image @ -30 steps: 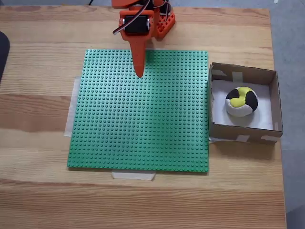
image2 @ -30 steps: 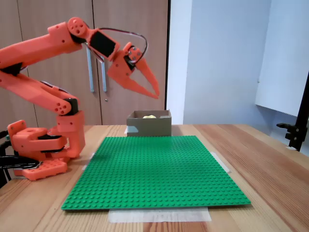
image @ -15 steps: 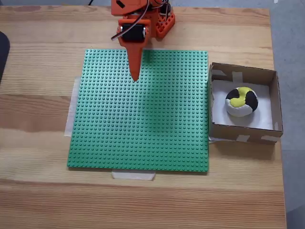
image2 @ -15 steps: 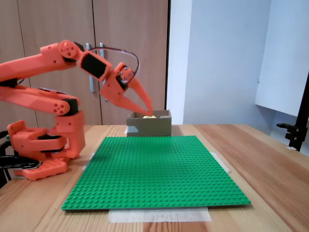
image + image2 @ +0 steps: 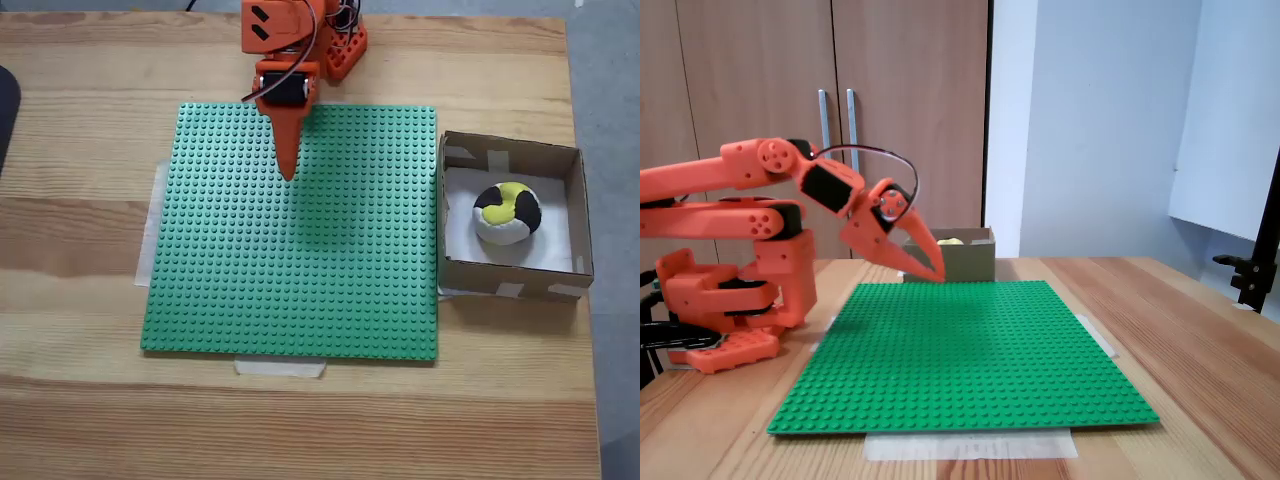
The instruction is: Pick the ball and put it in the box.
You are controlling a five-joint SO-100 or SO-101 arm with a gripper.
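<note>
The ball (image 5: 508, 212), patched in yellow, black and white, lies on the white floor of the box (image 5: 573, 210), roughly central and apart from all four low cardboard walls; in the side-on fixed view only a pale yellow sliver of it clears the box's rim. The box stands on the wooden table (image 5: 80, 120) just beside the right edge of the green studded plate (image 5: 300, 260) as the top-down fixed view shows it, and pale tape strips at its corners and base suggest it is fastened there so that a dropped ball cannot shove it. The plate is likewise taped to the table at its left and near edges, presumably to keep the work area fixed. The gripper (image 5: 289, 172) hangs over the far-middle part of the plate, well apart from the box, its fingers tapering to a single point. In the side-on fixed view the gripper (image 5: 936, 274) slopes downward with its tips close above the plate, jaws brought together or nearly so, with nothing between them. The orange arm (image 5: 730, 185) is folded low over its base at the table's far edge, a posture that reads as a resting pose. Judged from this arrangement, the task appears complete: the ball is inside the box and the gripper is empty.
</note>
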